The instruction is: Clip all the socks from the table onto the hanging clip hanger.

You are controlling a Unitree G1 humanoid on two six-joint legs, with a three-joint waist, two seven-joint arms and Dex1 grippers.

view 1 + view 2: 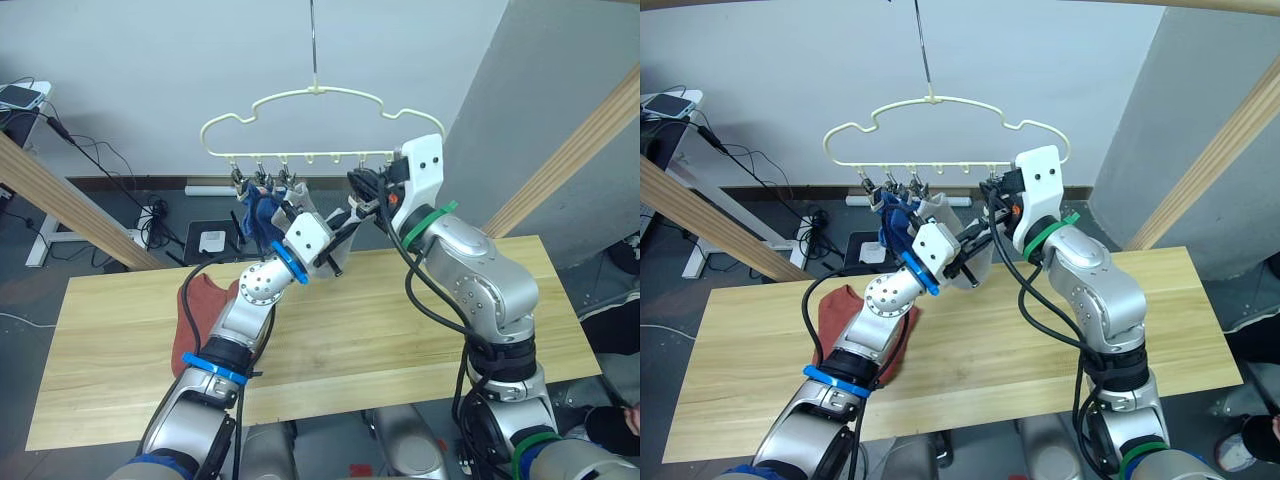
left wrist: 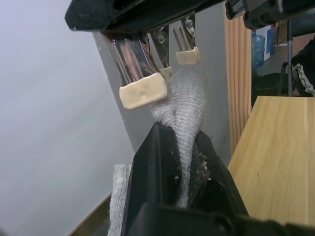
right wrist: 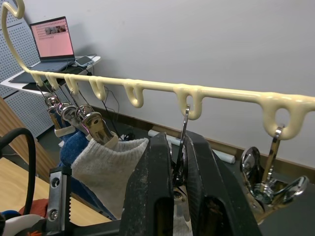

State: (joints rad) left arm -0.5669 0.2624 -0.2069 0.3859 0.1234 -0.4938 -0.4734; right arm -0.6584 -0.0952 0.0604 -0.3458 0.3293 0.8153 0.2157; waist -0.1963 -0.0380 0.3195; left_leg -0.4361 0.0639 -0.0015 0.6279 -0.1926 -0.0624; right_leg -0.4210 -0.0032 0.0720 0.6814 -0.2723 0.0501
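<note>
Ribbed grey sock (image 2: pixel 184 105) between black fingers (image 2: pixel 152 172)

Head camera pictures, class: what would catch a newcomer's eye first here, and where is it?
Probably the pale-yellow clip hanger hanging above the table, with both grippers raised to its row of clips. The left gripper holds a grey sock up beneath a clip, while the right gripper pinches a clip right of the middle of the row. A rust-red sock still lies on the table's left part.

Yellow clip hanger (image 1: pixel 940 130) hanging up, blue sock (image 1: pixel 895 225) and grey sock (image 1: pixel 938 212) clipped on, red sock (image 1: pixel 845 310) on the table (image 1: pixel 1040 380), both grippers raised near the clips
</note>
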